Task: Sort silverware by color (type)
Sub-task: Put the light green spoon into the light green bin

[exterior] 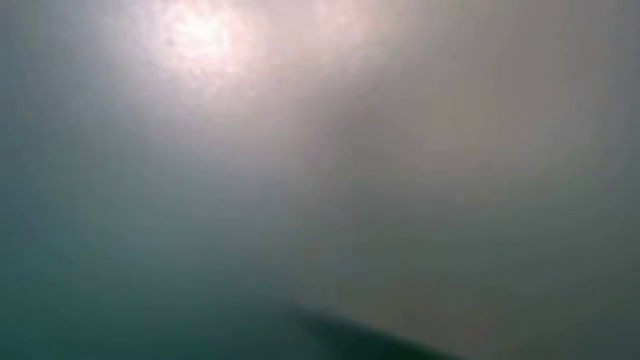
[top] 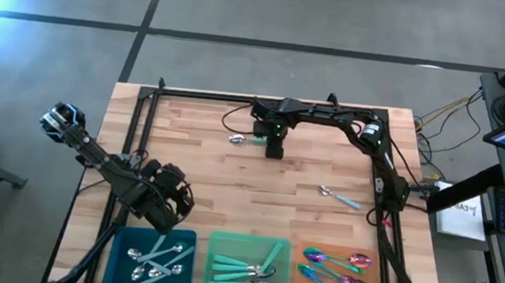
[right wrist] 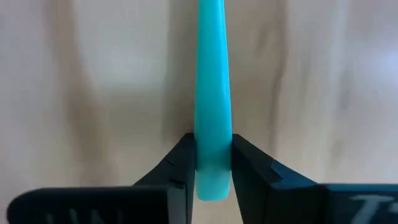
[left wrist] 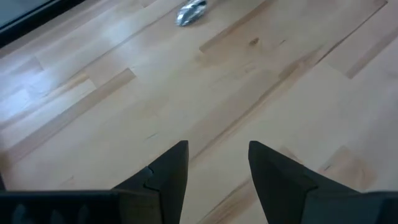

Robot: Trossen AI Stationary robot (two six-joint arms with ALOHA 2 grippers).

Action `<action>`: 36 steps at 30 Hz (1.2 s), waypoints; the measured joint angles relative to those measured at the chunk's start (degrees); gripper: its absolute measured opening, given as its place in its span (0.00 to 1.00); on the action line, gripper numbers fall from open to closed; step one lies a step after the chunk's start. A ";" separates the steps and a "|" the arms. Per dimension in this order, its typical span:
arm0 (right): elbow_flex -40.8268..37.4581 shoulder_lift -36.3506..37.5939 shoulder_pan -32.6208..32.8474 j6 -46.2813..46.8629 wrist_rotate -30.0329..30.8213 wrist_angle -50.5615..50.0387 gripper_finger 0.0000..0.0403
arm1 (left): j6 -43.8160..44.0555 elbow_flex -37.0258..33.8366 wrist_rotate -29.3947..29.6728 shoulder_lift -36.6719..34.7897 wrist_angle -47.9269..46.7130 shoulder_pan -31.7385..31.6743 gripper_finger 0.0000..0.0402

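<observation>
Right gripper point(right wrist: 213, 163) is down at the far middle of the bench point(top: 230, 181), jaws pinched narrow on the handle of a teal-handled spoon point(right wrist: 211, 93). Handle is a flat, glossy teal-green strip; both fingers point(right wrist: 180, 165) press against its sides near the end. From overhead the spoon point(top: 245, 140) lies flat, long axis running left-right along the bench, silver bowl pointing toward the left side, handle end under the gripper point(top: 274, 146). Only the bowl and a short bit of handle show there; the rest sits under the gripper.

A second loose spoon point(top: 338, 197), silver bowl with pale blue handle, lies well apart on the right half of the bench, angled, bowl toward the far left, handle toward the near right.

Near edge: blue tray point(top: 119, 268) with pale-blue-handled spoons point(top: 156, 258), green tray point(top: 220, 245) with teal-handled spoons point(top: 245, 269), orange tray point(top: 299, 281) with iridescent purple spoons point(top: 340, 273). Spoons in each tray overlap, so I can't make out an exact count.

Left gripper point(left wrist: 217, 165) hangs over bare wood just behind the blue tray, jaws apart, nothing between them. Its wrist view catches a silver spoon bowl point(left wrist: 191, 12) far off, cut by the frame edge.

Low camera shows only a grey-teal haze; nothing readable.
</observation>
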State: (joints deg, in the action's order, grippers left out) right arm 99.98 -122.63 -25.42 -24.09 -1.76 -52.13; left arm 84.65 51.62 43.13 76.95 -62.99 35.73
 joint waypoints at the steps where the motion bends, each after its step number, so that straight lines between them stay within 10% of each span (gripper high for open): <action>1: -0.15 0.78 0.02 0.33 -0.80 -1.25 0.16 | 0.04 0.02 0.00 0.00 0.19 0.00 0.38; 15: 0.02 12.51 11.10 7.76 -7.33 -1.77 0.16 | -1.10 -0.03 4.70 4.60 3.64 -0.04 0.38; 28: -3.19 23.69 27.84 20.23 6.97 -7.27 0.16 | -5.85 -1.64 10.34 16.34 20.82 2.40 0.38; 36: -14.52 29.50 36.14 26.04 13.92 9.99 0.16 | -17.94 -1.64 23.75 18.23 39.57 3.87 0.38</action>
State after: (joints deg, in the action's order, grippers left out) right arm 85.46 -93.13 10.72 1.95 12.16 -42.14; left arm 66.70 49.98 66.89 95.18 -23.42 39.59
